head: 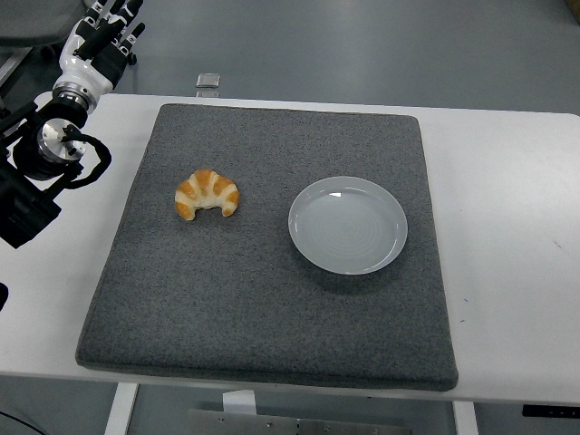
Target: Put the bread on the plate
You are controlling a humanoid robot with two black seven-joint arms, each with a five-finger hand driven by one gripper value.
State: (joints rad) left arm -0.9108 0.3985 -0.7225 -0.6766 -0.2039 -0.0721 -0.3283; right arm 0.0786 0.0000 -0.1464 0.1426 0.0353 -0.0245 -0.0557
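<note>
I am looking down over the table [507, 181], and a grey mat [272, 299] is covering most of it. The bread [207, 193], a croissant, is lying on the left half of the mat with its curved back toward the far side and both tips pointing toward me. The plate [348, 225] is sitting on the mat to the right of the bread, well apart from it, and nothing is lying in it; a pale sheen is showing on its far inner rim. My left arm [41, 163] is coming in at the left edge and reaching up toward the far left corner, off the mat and well away from the bread. My left hand [107, 32] is sitting at the very top of the picture, beyond the table's far edge, and the frame is cutting off its fingers, so I cannot tell how far they are spread or curled; it is showing nothing in its grasp in the part I can see. The black parts of the arm below the wrist are running out of the picture on the left, so I am seeing only part of them. My right arm is not showing anywhere. A small pale thing [208, 82] is sitting just past the table's far edge, too small for me to make out. The table's legs are showing only in part at the bottom.
</note>
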